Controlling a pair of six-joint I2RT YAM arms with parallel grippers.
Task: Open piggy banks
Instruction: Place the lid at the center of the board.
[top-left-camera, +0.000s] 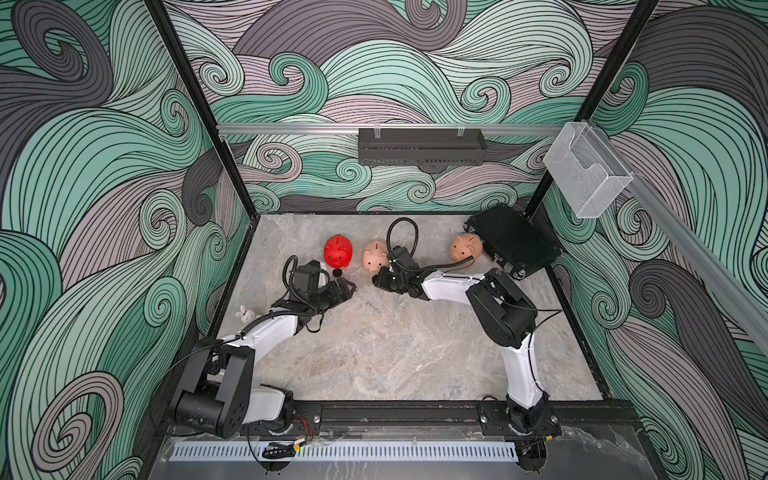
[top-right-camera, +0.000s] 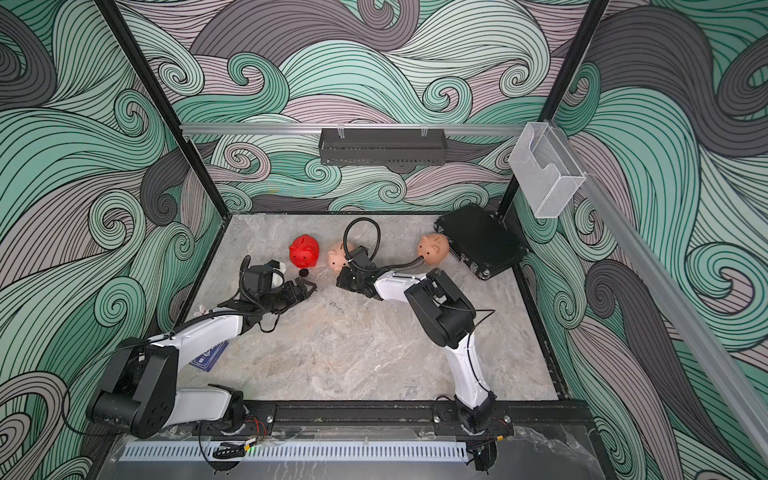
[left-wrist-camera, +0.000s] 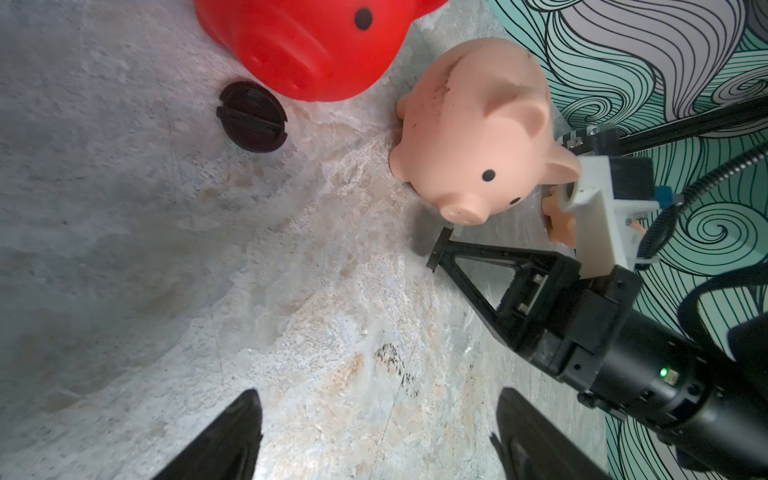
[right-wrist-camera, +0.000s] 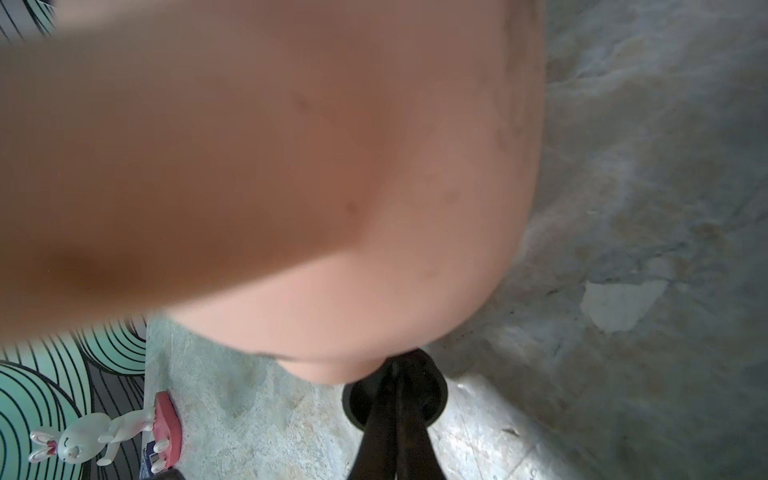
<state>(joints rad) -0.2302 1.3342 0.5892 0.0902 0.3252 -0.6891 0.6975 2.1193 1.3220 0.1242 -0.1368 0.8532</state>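
Peach piggy bank beside right gripper

Bright red pig shone beyond the left gripper; peach-pink pig sat by the right gripper, the plug pinched there was black, the table marbled grey.

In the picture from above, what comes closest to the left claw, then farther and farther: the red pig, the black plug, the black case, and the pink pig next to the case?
1. Black plug: right beside the left claw.
2. Red pig: just behind the plug.
3. Pink pig: far over on the right side, by the case.
4. Black case: back right corner, farthest.
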